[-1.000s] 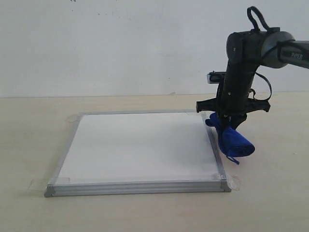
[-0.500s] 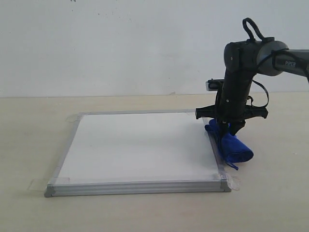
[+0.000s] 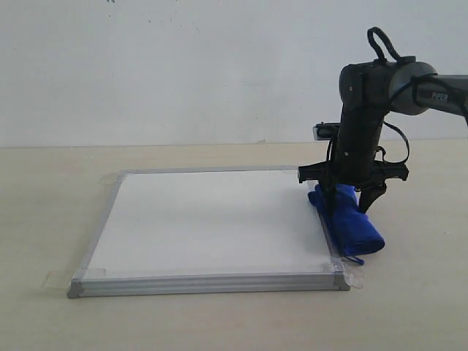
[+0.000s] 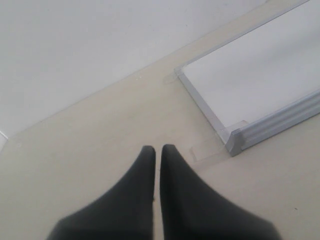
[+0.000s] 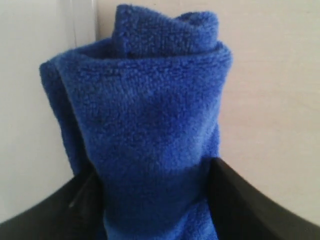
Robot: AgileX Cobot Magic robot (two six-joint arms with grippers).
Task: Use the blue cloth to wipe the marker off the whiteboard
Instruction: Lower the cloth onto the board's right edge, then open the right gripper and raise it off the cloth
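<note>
Left gripper (image 4: 156, 148): jaws clenched together on nothing, over the table (image 4: 75, 165) near a taped corner of the whiteboard (image 3: 212, 216). Blue cloth (image 3: 357, 230), rolled, lies along the whiteboard's right frame edge, partly on the table. Right gripper (image 3: 351, 201) stands over the cloth's far end with its jaws spread to either side, seemingly released; pad contact is unclear in the wrist view.

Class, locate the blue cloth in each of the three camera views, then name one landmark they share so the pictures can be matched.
Exterior view: the blue cloth is at right, against the right side of the whiteboard frame, below the right gripper.
Left wrist view: not in it.
Right wrist view: the blue cloth fills the centre, rolled up.
Shared landmark: the whiteboard frame, seen in all three.
</note>
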